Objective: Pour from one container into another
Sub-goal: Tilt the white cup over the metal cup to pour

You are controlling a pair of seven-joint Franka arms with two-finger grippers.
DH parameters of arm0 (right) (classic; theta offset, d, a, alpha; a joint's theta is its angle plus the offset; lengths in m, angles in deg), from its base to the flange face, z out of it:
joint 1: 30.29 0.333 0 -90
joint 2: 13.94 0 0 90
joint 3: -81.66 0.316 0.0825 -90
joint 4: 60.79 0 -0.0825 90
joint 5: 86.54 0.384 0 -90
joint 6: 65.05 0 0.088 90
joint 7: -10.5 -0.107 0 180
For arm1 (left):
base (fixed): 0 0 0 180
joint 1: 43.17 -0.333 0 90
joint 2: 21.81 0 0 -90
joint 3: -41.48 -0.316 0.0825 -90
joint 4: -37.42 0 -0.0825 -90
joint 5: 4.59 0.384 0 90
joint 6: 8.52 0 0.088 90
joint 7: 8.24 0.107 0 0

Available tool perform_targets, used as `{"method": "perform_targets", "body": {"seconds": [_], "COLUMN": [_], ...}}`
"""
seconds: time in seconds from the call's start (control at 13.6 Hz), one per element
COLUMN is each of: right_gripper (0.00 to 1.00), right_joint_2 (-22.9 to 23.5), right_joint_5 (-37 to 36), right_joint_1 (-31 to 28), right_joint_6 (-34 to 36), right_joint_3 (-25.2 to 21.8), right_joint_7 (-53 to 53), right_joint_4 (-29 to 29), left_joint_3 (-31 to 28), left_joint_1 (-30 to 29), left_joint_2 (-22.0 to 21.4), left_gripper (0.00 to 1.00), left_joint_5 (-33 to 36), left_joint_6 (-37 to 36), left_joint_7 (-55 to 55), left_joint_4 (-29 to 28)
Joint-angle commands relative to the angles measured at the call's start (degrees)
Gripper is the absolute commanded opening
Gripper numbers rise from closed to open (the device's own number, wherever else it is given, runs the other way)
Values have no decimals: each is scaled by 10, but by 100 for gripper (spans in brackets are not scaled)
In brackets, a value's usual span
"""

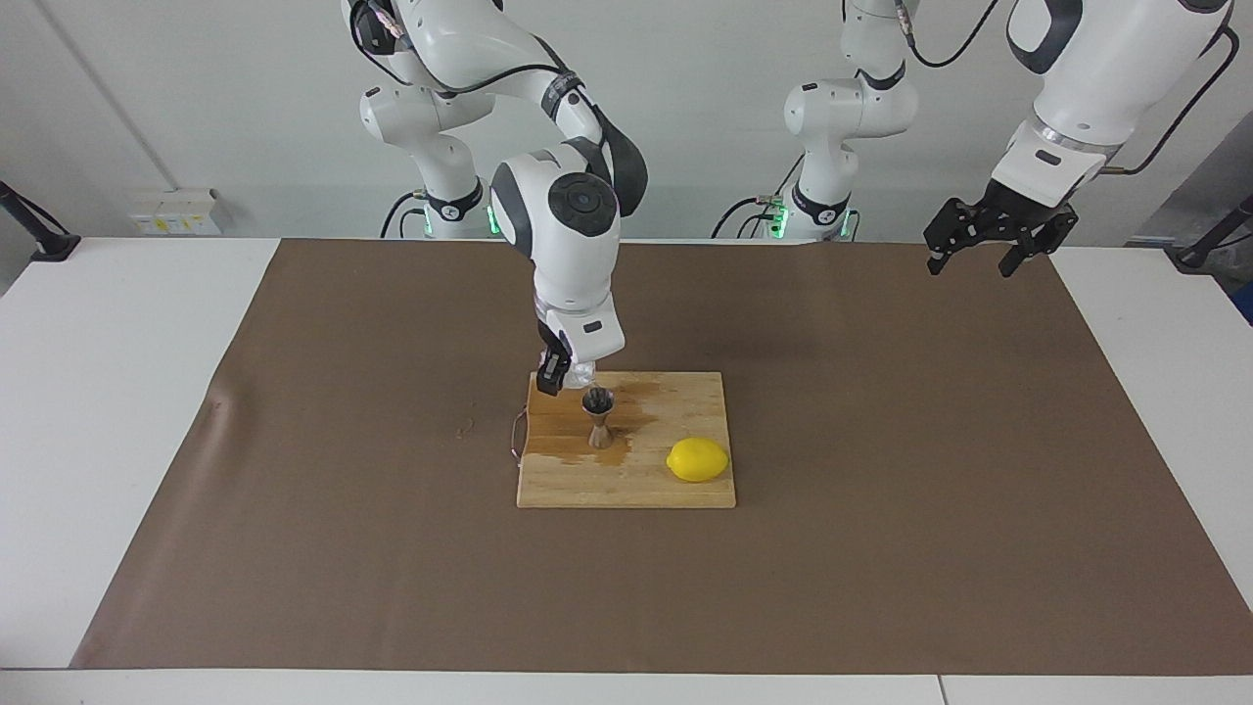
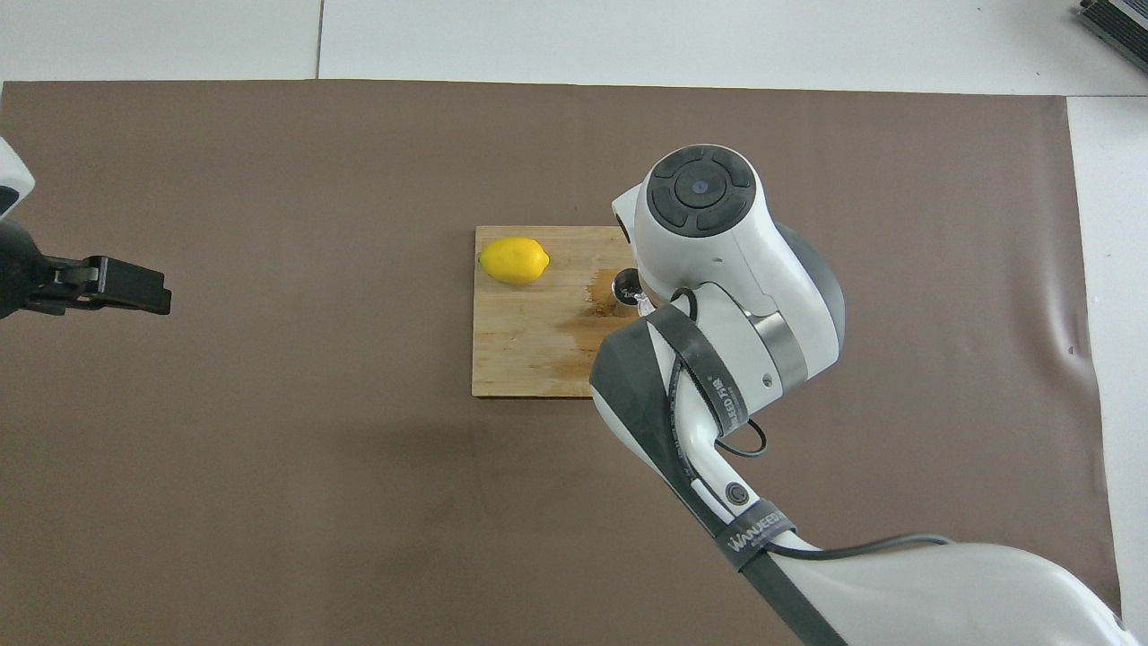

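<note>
**Desk:** What have you got, starting at the right arm's end?

**Me:** My right gripper hangs over the wooden cutting board, in the part toward the right arm's end. It is clamped on the clear cup. From overhead the arm covers most of that, so I read it from the facing view.

**Desk:** Which way does the cup point?

**Me:** It is tipped over, with its mouth turned down toward the steel jigger, just above the jigger's upper rim. I cannot tell whether the two touch, nor can I make out the cup's axis more finely than that.

**Desk:** And the jigger?

**Me:** It stands upright on the board, long axis vertical, its open upper cone facing up, in the part of the board toward the right arm's end. It sits at the edge of a dark wet stain on the wood.

**Desk:** Carry on across.

**Me:** A lemon lies on its side on the same board, farther from the robots than the jigger and toward the left arm's end, its long axis running along the board's length. Then my left gripper waits in the air over the brown mat at the left arm's end, fingers spread, holding nothing.

**Desk:** Count?

**Me:** One cup, one jigger, one lemon, one board, two grippers.
</note>
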Motion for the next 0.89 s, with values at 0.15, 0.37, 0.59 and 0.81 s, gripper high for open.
{"method": "perform_targets", "body": {"seconds": [0.15,0.37,0.59,0.81], "right_gripper": [42,42,42,42], "right_joint_2": [19,19,24,26], "right_joint_5": [-11,-11,-9,-8], "right_joint_1": [-1,-3,-6,-8], "right_joint_6": [28,33,37,37], "right_joint_3": [3,3,3,2], "right_joint_7": [-32,-36,-36,-47], "right_joint_4": [-37,-39,-49,-53], "left_joint_3": [3,1,2,1], "left_joint_1": [-7,-7,-7,-7], "left_joint_2": [-20,-21,-21,-21], "left_gripper": [100,100,100,100], "left_joint_5": [-6,-6,-6,-6], "left_joint_6": [2,2,2,2], "left_joint_7": [7,4,3,3], "left_joint_4": [-32,-32,-32,-32]}}
